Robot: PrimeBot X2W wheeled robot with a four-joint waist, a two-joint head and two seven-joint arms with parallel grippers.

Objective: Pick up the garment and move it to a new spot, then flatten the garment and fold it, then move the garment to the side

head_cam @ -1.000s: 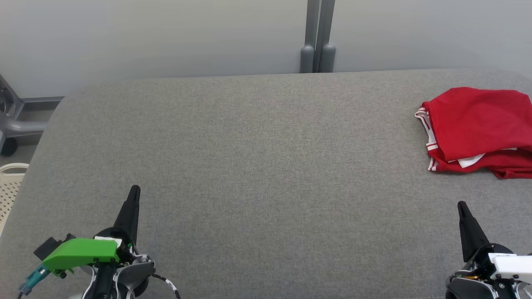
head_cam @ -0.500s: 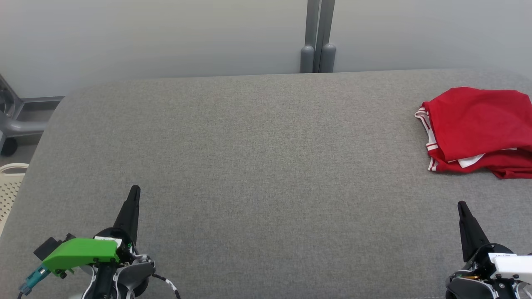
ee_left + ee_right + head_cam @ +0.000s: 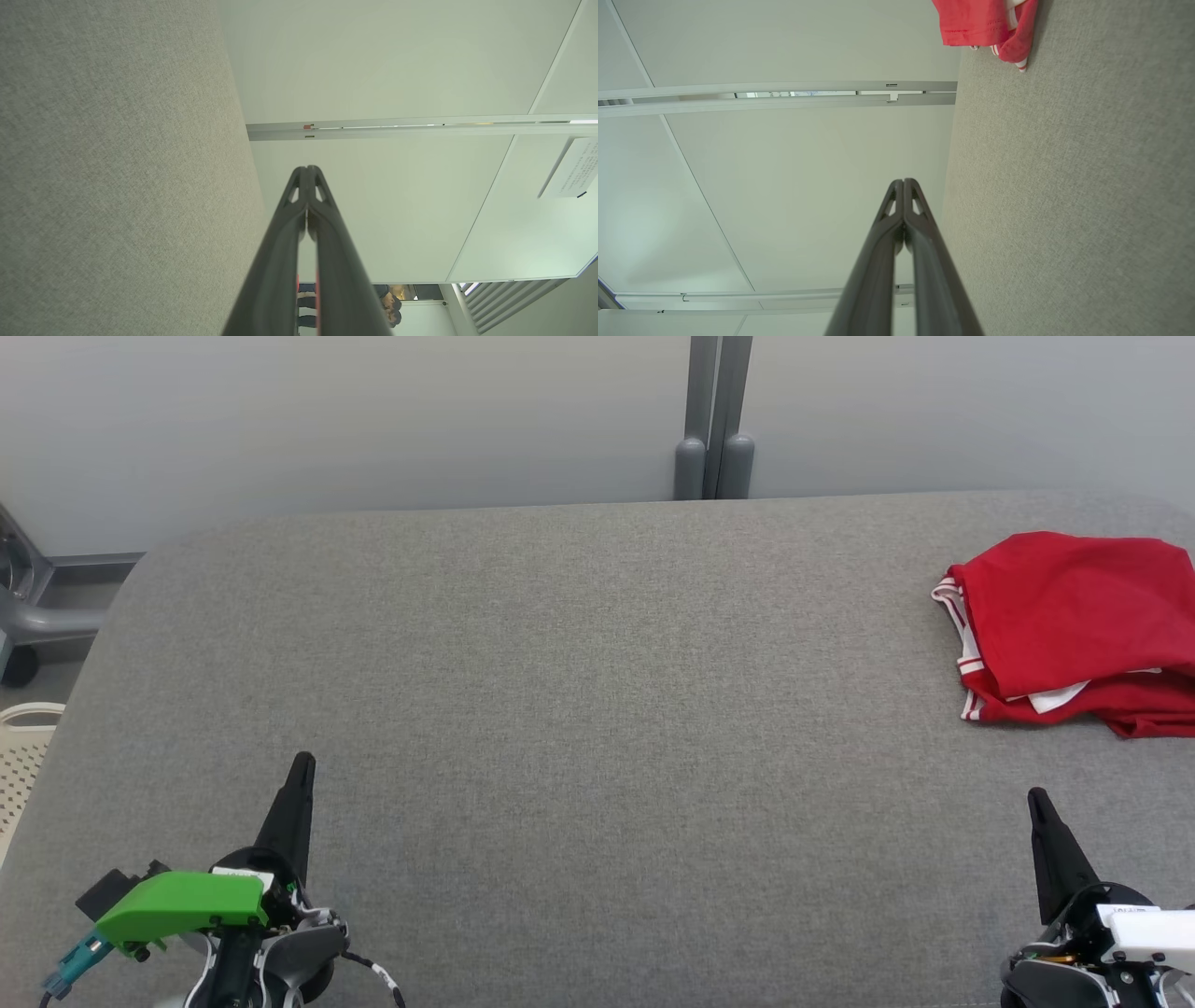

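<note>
A wide grey fabric surface (image 3: 579, 709) runs back to a pale panelled wall (image 3: 373, 420), with one red white-trimmed garment (image 3: 1074, 616) lying at its far right, the left gripper (image 3: 303, 763) and right gripper (image 3: 1034, 796) both pinched shut and empty at the near corners, and one white perforated basket (image 3: 23, 756) beyond the left edge.

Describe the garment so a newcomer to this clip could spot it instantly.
Start with the wide grey table before the robot. At its far right edge, ahead of the right gripper, lies a loosely folded red garment with white trim, bright against the plain grey.
</note>
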